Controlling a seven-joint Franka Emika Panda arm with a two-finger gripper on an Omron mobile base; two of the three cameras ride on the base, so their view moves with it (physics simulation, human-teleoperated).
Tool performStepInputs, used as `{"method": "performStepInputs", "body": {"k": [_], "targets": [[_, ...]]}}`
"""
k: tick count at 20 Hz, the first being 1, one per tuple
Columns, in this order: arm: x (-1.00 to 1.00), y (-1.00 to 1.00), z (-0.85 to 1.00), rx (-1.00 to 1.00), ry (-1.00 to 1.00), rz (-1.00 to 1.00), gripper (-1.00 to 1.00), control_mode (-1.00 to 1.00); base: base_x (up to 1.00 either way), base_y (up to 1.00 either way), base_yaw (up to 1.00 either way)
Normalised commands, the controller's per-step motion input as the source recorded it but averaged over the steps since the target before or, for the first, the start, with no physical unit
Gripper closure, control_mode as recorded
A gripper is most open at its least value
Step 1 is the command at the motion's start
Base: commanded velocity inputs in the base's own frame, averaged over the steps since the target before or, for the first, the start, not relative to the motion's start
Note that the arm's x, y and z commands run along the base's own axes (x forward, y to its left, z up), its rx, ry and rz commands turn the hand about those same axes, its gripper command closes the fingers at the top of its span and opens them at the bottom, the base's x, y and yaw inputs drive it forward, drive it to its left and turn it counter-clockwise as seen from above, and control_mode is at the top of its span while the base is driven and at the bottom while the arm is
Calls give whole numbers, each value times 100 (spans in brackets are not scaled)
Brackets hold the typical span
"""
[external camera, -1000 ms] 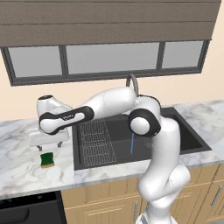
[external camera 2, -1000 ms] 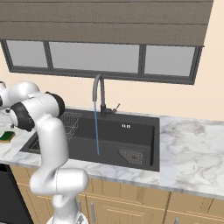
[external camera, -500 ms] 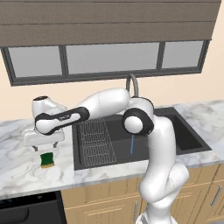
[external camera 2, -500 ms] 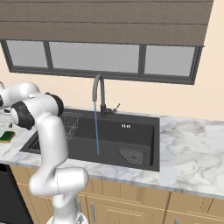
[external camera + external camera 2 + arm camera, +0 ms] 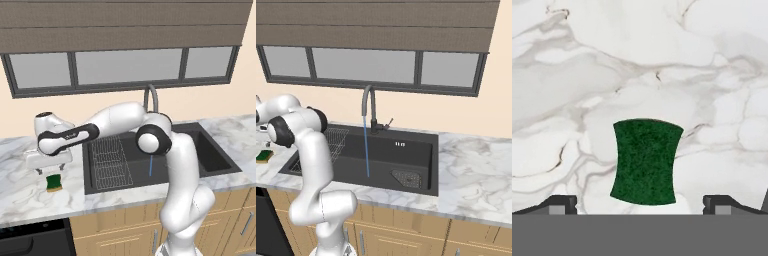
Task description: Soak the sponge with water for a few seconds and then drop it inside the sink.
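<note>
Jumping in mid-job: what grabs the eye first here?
The white arm stretching left over the marble counter, its open gripper right above the green sponge. Next, the thin blue water falling from the faucet into the black sink.

The scene is evenly and brightly lit, with no single light source to be made out and no glare on the marble table [image 5: 30, 200]. Only faint, soft shading is cast beside the sponge [image 5: 645, 161] in the hand view, and the black sink [image 5: 411, 165] is rendered flat and matte. All three pictures are sharp throughout, without blur or edge distortion, though the base views are slightly coarse.
</note>
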Motion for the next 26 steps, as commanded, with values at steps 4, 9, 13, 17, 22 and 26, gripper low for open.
{"method": "performStepInputs", "body": {"k": [4,9,13,17,22,26], "targets": [[0,0,-20,0,0,1,-100,-100,0,0,0],[0,0,-21,0,0,1,-100,-100,0,0,0],[4,0,-28,0,0,2,-100,-100,0,0,0],[8,0,-31,0,0,2,-100,-100,0,0,0],[3,0,-22,0,0,1,-100,-100,0,0,0],[0,0,-16,0,0,1,-100,-100,0,0,0]]}}
